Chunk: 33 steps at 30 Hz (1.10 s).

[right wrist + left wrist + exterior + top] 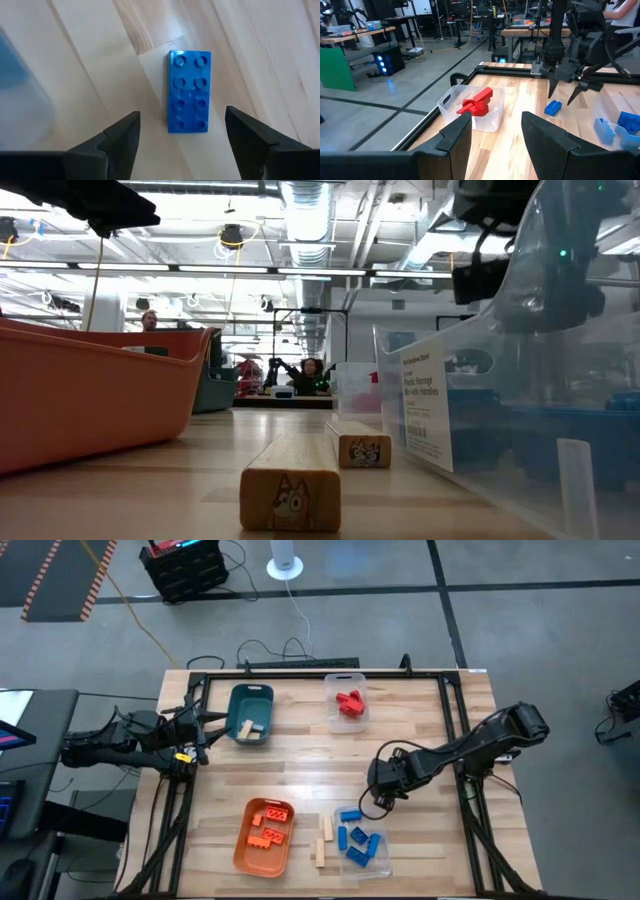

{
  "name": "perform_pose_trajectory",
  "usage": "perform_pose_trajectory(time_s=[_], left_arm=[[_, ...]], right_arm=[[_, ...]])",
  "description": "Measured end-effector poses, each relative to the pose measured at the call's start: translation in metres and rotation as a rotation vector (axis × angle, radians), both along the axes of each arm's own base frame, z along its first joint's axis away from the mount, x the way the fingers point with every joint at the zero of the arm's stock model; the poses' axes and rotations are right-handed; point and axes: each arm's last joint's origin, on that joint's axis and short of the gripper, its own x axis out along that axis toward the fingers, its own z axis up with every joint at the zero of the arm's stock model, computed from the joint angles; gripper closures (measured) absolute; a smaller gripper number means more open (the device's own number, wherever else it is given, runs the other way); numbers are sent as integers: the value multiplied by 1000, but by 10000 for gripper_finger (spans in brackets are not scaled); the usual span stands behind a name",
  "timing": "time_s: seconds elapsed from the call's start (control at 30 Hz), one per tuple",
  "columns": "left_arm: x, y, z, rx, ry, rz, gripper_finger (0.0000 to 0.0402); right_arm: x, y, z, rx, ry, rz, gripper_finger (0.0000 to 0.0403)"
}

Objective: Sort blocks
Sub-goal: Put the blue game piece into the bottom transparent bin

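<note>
The right pincer (pixel 182 137) hangs with fingers apart over a blue brick (pixel 189 91) on the surface (pixel 300 765), ready to grip; the left pincer (pixel 497 137) waits, also apart.

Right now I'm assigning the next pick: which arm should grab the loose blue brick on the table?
Right. The right gripper hangs open directly over the blue brick; the left gripper waits by the teal tray.

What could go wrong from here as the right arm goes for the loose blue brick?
The right gripper hangs open over the blue brick, which lies flat on the table; its fingers straddle it roughly centred, but closing unevenly might twist or push it. The clear bin of blue bricks sits close by and could get nudged. The left gripper waits open near the teal tray.
</note>
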Motion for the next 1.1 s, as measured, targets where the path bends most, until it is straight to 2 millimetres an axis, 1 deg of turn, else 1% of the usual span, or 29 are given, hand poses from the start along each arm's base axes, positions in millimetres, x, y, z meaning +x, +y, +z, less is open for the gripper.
perform_pose_trajectory(time_s=[0.13,0.27,0.5,0.73,0.8,0.9,1.1], left_arm=[[0,0,0,-7,-2,1,233],[0,0,0,-7,-1,0,233],[0,0,0,-7,0,0,233],[0,0,0,-7,0,0,233],[0,0,0,-7,0,0,233],[0,0,0,-6,1,0,233],[0,0,0,3,4,-1,233]], right_arm=[[4,0,-10,-17,22,6,127],[5,-1,-14,-49,29,10,127],[2,-4,-22,-49,7,8,127],[-2,-12,-28,-54,37,-10,131],[-4,-14,-31,-53,41,-15,141],[-6,-16,-35,-40,42,-17,165],[-7,-16,-35,-44,49,4,236]])
